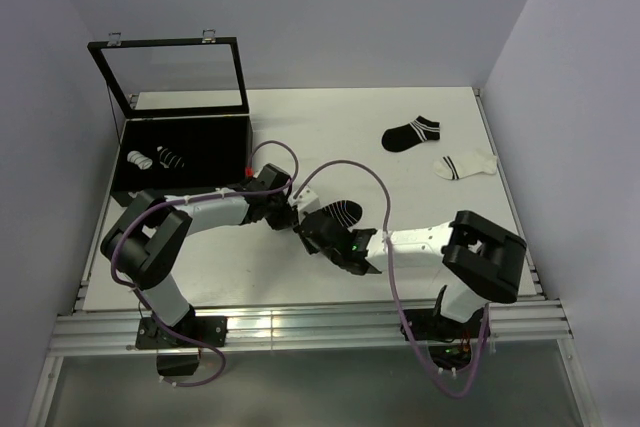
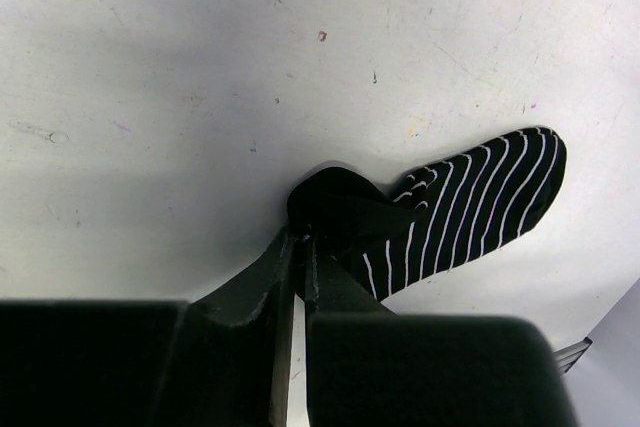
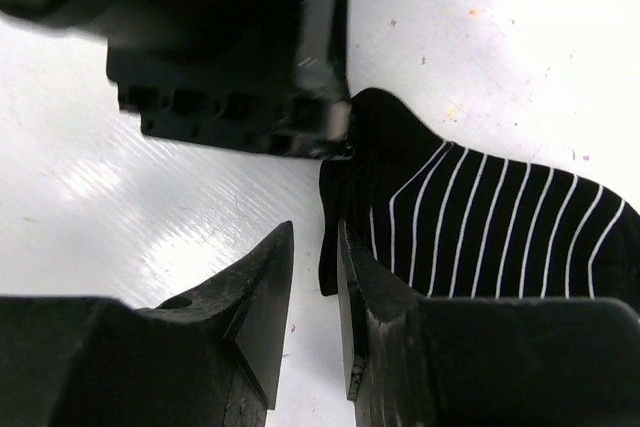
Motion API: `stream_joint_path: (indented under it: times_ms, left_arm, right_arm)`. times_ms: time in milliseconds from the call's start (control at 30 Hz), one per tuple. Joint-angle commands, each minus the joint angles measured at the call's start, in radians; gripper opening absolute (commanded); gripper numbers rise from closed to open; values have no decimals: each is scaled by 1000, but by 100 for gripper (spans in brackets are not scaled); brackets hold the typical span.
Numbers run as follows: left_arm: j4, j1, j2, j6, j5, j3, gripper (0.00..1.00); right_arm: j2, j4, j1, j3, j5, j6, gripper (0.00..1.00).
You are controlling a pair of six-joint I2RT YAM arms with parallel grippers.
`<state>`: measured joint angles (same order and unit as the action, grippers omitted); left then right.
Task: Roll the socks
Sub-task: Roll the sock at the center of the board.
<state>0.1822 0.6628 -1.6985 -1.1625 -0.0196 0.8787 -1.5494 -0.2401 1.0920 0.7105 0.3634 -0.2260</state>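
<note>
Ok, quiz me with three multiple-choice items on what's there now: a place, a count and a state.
1. Where are the rolled socks?
A) in the black box
B) at the table's near edge
C) at the far right corner

2. How many flat socks lie untouched at the far right?
A) one
B) two
C) four

3. What is the left end effector doing?
A) hanging wide open
B) pinching the centre sock by its cuff
C) resting shut on bare table

Answers:
1 A: both bundles sit inside the box.
2 B: a black sock and a white sock lie there.
3 B: its fingers are closed on the folded cuff.
</note>
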Motion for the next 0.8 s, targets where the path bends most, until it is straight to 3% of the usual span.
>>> stream_joint_path:
  times_ms: [0, 333, 567, 700, 767]
  left_arm:
    - [154, 6, -10, 46, 53, -23, 7]
    - [140, 6, 7, 40, 38, -38, 6]
    - [141, 6, 13, 34, 33, -44, 6]
    - [142, 6, 22, 27, 38, -52, 6]
    - [135, 6, 25, 20, 32, -56, 5]
  right_arm:
    - [-63, -87, 46, 24, 143, 79, 32]
    - [-193, -143, 85, 46, 267, 103, 38]
    - [-244, -105, 83, 78, 223, 93, 41]
    - [-261, -77, 83, 80, 200, 62, 37]
    - [-271, -55, 80, 84, 186, 51, 28]
